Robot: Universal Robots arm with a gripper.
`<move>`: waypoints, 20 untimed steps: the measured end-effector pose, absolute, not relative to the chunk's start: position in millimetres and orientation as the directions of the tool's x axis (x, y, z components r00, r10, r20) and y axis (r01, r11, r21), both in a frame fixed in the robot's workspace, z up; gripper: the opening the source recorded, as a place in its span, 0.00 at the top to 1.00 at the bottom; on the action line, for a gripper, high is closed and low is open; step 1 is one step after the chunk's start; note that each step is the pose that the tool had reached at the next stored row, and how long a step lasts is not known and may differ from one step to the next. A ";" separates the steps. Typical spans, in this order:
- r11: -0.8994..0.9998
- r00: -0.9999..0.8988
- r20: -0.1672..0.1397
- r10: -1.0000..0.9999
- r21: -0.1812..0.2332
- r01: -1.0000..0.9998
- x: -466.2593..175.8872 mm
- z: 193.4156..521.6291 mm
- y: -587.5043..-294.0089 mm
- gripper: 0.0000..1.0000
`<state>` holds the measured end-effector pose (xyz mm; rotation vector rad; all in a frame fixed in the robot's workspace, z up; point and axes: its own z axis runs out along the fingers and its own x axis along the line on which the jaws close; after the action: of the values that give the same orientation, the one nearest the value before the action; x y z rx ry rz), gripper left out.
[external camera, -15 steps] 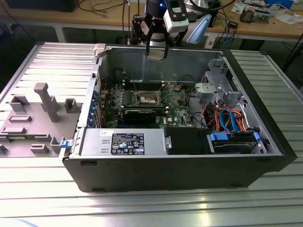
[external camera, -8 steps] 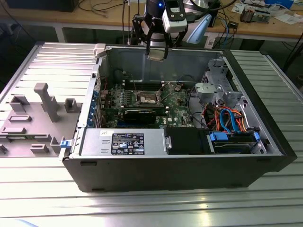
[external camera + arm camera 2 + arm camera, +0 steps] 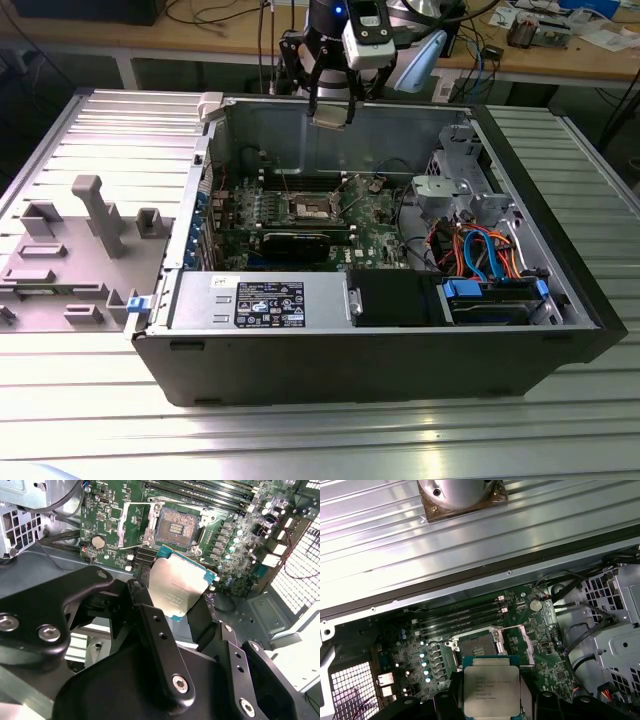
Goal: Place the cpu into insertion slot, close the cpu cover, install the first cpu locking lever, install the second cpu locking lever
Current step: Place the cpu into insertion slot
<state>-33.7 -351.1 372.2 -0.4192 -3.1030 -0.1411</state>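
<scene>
The hand (image 3: 175,597) grips the cpu (image 3: 491,690) by two opposite edges, at about the rim height of the open computer case (image 3: 350,360). Below it, the insertion slot (image 3: 174,526) on the motherboard (image 3: 375,215) lies bare, with the cpu cover (image 3: 134,526) apparently swung aside. Placing is the step in hand. Seating likely calls for squaring the chip to the slot and lowering it level.

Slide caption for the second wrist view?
End effector grips the cpu, with the open, empty socket on the motherboard beyond.
</scene>
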 end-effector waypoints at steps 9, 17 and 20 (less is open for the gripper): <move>0.942 -0.946 0.019 0.323 0.088 0.324 -33.8 372.2 -351.1 0.46; 0.942 -0.946 0.019 0.324 0.088 0.324 -33.8 372.2 -351.1 0.46; 0.942 -0.946 0.019 0.325 0.088 0.325 -33.8 372.2 -351.1 0.46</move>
<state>-33.8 -351.1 372.2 -0.5169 -3.0910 -0.1415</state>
